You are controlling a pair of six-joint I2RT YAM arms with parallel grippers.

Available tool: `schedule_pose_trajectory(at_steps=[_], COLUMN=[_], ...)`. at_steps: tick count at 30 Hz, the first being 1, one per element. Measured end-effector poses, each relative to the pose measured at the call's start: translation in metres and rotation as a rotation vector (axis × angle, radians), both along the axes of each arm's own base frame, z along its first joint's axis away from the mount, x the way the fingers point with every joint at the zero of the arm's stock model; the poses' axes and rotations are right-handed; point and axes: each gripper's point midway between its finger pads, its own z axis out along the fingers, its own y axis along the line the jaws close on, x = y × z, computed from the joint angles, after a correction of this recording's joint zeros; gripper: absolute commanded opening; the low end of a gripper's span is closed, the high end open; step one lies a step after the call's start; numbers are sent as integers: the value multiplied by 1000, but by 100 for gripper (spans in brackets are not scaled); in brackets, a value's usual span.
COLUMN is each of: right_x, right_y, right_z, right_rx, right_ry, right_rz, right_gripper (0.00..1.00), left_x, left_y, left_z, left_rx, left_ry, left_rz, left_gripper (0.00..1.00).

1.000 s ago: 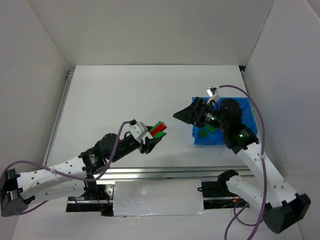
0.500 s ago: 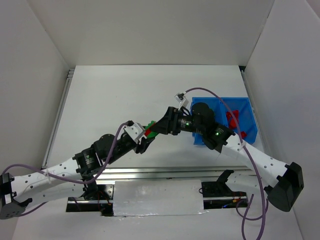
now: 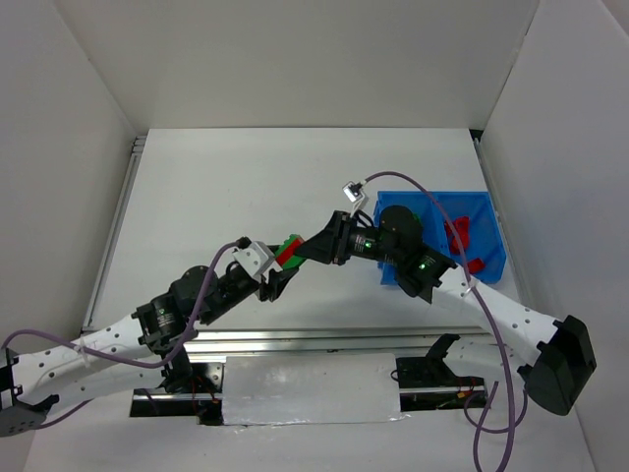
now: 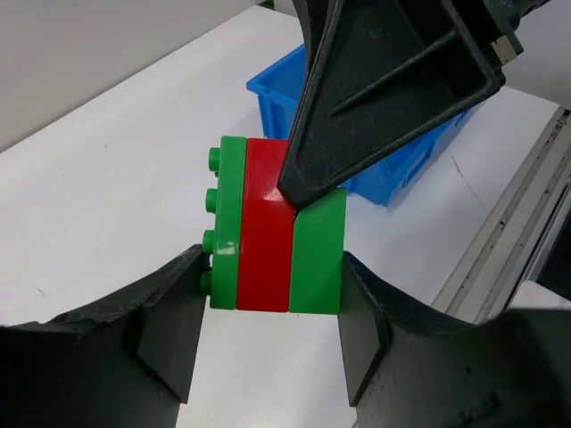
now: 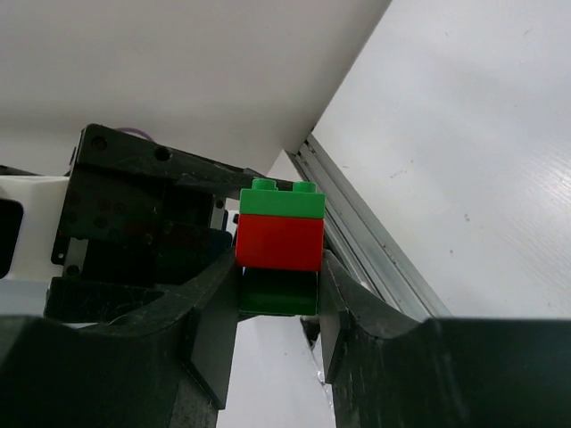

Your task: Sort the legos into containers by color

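A joined lego stack (image 3: 288, 250), green-red-green, hangs above the white table between both grippers. My left gripper (image 3: 276, 264) is shut on it, its pads pressing the two green ends (image 4: 268, 232). My right gripper (image 3: 305, 250) reaches in from the right, and in its wrist view its fingers sit against the sides of the lower green brick (image 5: 278, 294). The blue container (image 3: 488, 211) lies at the right with red legos (image 3: 457, 234) in its right compartment. My right arm hides the left compartment.
A metal rail (image 3: 295, 339) runs along the table's near edge and another (image 3: 118, 226) along its left edge. White walls enclose the table on three sides. A purple cable (image 3: 432, 202) arcs over the container.
My right gripper swung left from beside the container to the stack and closed its jaws onto the green end. My left gripper kept its hold and shifted slightly left.
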Motion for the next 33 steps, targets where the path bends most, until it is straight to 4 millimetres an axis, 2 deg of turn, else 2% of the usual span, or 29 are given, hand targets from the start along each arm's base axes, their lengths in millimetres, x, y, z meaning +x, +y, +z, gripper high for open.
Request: schedule_pose_trajectory(at_steps=[1, 2, 3, 8, 14, 19, 22, 24, 27, 33], right_x=[0, -1, -1, -24, -23, -8, -9, -17, -33, -54], right_y=[0, 1, 1, 6, -3, -24, -37, -42, -48, -54], right_z=[0, 0, 0, 6, 12, 10, 3, 3, 12, 37], right_rx=[8, 20, 28, 75, 60, 19, -15, -29, -30, -13], right_ry=[-9, -22, -33, -153, -336, -432, -464, -487, -548, -667], right_rz=[6, 15, 23, 159, 199, 193, 230, 266, 323, 408], right_gripper=[8, 8, 7, 5, 5, 5, 5, 4, 3, 4], left_x=[0, 0, 0, -4, -7, -33, -51, -58, -64, -63], left_y=[0, 1, 1, -7, -12, -18, -19, -19, -22, -41], left_z=[-1, -1, -1, 7, 30, 70, 87, 88, 79, 57], left_rx=[3, 6, 9, -20, -21, -72, -87, -90, -61, 25], left_ry=[0, 0, 0, 26, 93, 125, 127, 148, 185, 279], left_rz=[0, 1, 1, -29, -41, -177, -268, -300, -330, -358], left_gripper=[53, 73, 99, 100, 100, 99, 99, 99, 99, 100])
